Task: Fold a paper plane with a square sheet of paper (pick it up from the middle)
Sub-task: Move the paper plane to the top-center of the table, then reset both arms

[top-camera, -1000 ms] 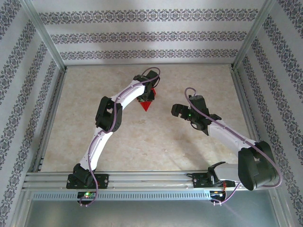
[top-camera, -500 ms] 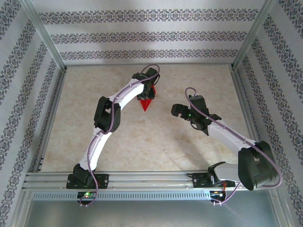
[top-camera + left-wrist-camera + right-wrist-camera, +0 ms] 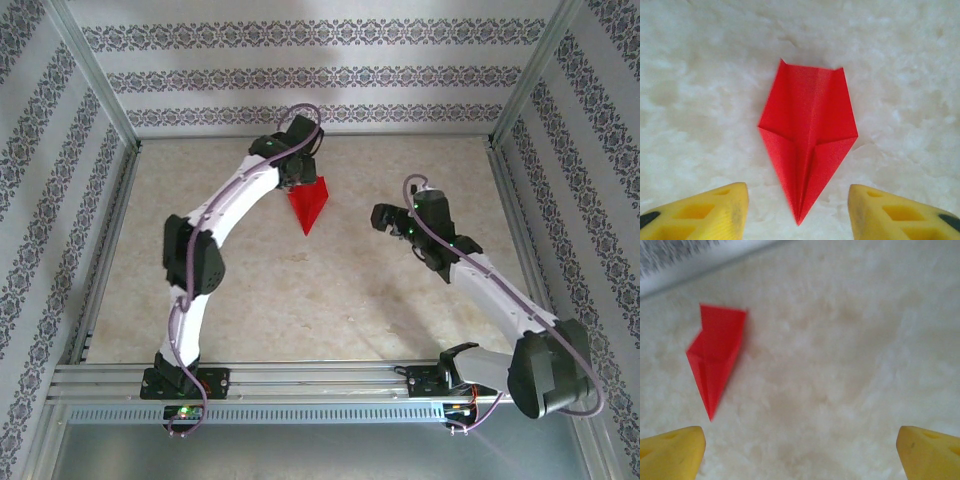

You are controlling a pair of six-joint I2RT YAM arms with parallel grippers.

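The paper plane (image 3: 807,150) lies free toward the table's (image 3: 300,300) far edge. The left gripper (image 3: 797,200) and right gripper (image 3: 800,445) stand spread, empty; a low sweep could crush its folds.

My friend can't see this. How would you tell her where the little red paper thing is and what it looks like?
On the pale marbled table, look toward the far side, right by the left pincer. The paper plane lies flat there. It is the only bright red thing: a folded dart with one sharp tip pointing toward the near edge.
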